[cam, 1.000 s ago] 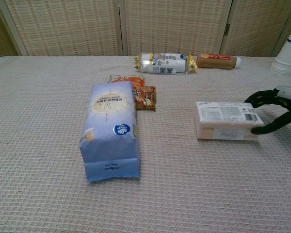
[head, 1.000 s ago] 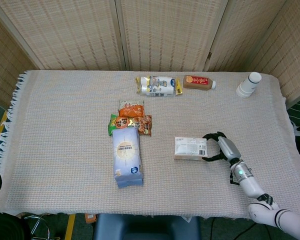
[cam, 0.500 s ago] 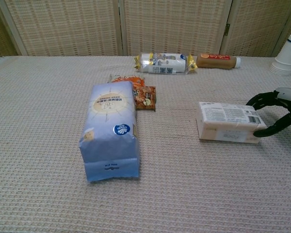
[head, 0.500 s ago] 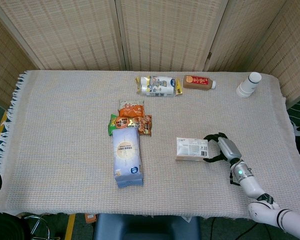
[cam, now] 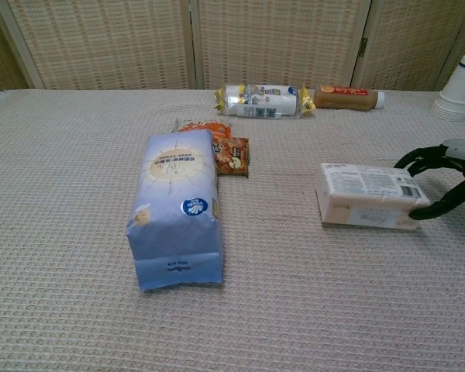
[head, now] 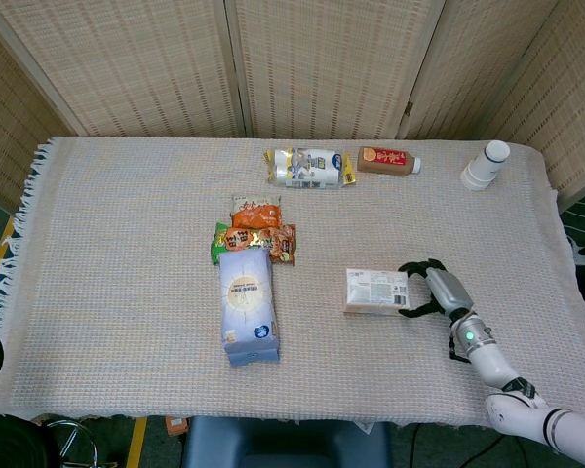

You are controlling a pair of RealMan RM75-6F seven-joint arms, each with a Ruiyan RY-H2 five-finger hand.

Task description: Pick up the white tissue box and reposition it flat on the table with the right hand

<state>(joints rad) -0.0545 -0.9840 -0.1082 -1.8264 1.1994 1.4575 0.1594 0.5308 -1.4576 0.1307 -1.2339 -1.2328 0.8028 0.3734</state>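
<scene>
Woven beige cloth covers the table point(head: 127, 244) in front of wicker screens, and on its right side the dark fingers point(cam: 417, 157) of the right hand point(head: 431, 289) curl around the right end of the white tissue box point(cam: 368, 195), one over the top edge and one hooked at the lower corner, pinching it. Since a second ago the box has slid a little toward the hand and rightward, so by my reading it is only being dragged along the table. It lies label-up, its long axis running left to right, right of the blue bag point(head: 247, 304); the left hand's fingers show at the left edge.
</scene>
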